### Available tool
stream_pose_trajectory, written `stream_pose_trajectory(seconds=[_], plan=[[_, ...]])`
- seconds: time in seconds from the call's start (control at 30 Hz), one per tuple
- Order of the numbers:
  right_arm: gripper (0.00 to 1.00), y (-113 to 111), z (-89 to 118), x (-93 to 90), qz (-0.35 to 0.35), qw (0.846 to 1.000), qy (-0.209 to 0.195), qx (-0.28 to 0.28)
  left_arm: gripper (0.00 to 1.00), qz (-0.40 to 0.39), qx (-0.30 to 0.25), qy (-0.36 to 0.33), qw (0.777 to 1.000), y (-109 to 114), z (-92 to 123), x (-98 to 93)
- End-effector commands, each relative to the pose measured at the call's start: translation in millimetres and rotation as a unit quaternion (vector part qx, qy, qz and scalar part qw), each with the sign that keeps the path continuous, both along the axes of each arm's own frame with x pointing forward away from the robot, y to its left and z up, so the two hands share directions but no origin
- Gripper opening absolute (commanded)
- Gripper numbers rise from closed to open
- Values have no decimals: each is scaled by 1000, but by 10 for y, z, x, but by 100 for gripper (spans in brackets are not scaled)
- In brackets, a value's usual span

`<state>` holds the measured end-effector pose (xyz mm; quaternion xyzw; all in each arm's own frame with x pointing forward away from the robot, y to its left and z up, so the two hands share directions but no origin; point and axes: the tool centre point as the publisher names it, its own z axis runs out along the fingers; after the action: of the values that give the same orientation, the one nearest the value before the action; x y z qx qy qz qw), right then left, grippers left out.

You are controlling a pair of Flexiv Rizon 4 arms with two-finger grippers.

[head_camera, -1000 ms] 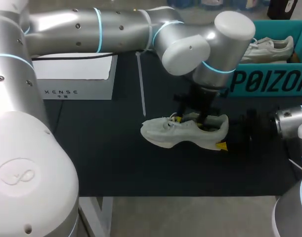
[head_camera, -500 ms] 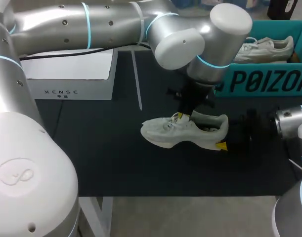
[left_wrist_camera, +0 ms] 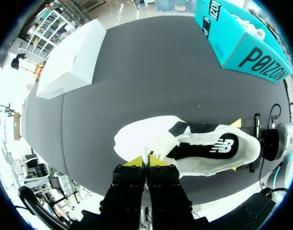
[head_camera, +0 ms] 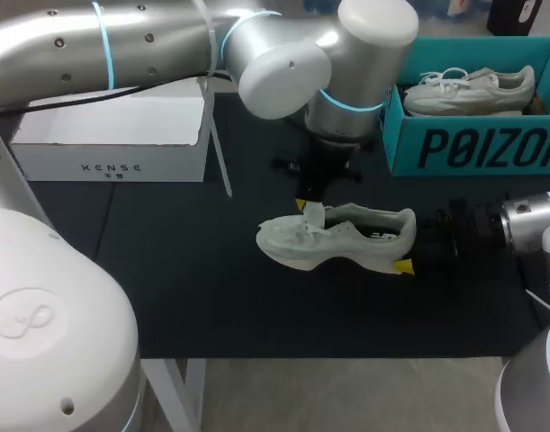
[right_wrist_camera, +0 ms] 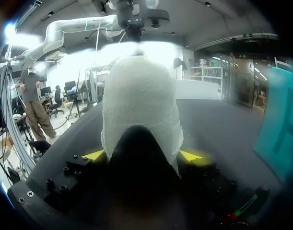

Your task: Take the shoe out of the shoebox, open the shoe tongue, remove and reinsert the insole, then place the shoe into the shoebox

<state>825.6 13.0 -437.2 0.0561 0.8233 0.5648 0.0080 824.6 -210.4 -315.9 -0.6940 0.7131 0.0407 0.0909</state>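
Shoe: our landmark, the pale off-white mesh shoe (head_camera: pixel 347 245), rests on the black table mat (head_camera: pixel 184 279), outside the box, with its toe toward our left side and its heel toward our right.
Left gripper: our left gripper (left_wrist_camera: pixel 146 162) sits above the shoe's laces. We have its fingers pressed almost together, pinching the shoe's thin white tongue (head_camera: pixel 312 216).
Tongue: it stands lifted up from the shoe's opening.
Insole: the black insole (left_wrist_camera: pixel 204 148) shows through the shoe's opening and lies inside the shoe.
Right gripper: our right gripper (right_wrist_camera: pixel 141 155) is at the shoe's heel. We hold its fingers apart at the heel's width, one yellow tip touching each side.
Shoebox: the teal cardboard shoebox (head_camera: pixel 473 148) stands beyond the shoe's heel end, apart from it.
Second shoe: another pale laced shoe (head_camera: pixel 473 90) lies in the shoebox.
White box: a flat white rectangular box (head_camera: pixel 112 135) stands beyond the shoe's toe end, well apart.
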Motion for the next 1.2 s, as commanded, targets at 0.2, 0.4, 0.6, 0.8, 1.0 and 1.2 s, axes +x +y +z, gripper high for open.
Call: stream_pose_trajectory(seconds=[0.2, 0.4, 0.6, 0.8, 1.0, 1.2], plan=[[0, 35, -69, 20, 0, 1000, 1, -1, 100, -5, -61, 11, 998, -39, 34, -20], [0, 35, -69, 20, 0, 1000, 1, -1, 38, -14, -81, 15, 996, -146, 12, 8], [0, 35, -69, 20, 0, 1000, 1, -1, 0, -21, -92, 19, 995, -176, 5, 46], [0, 35, -69, 20, 0, 1000, 1, -1, 0, -19, -98, 17, 995, -77, 65, 60], [0, 35, -69, 20, 0, 1000, 1, -1, 0, 3, -100, 19, 995, 137, 44, 25], [0, 35, -69, 20, 0, 1000, 1, -1, 0, 16, -122, 36, 992, 225, -95, -24]])
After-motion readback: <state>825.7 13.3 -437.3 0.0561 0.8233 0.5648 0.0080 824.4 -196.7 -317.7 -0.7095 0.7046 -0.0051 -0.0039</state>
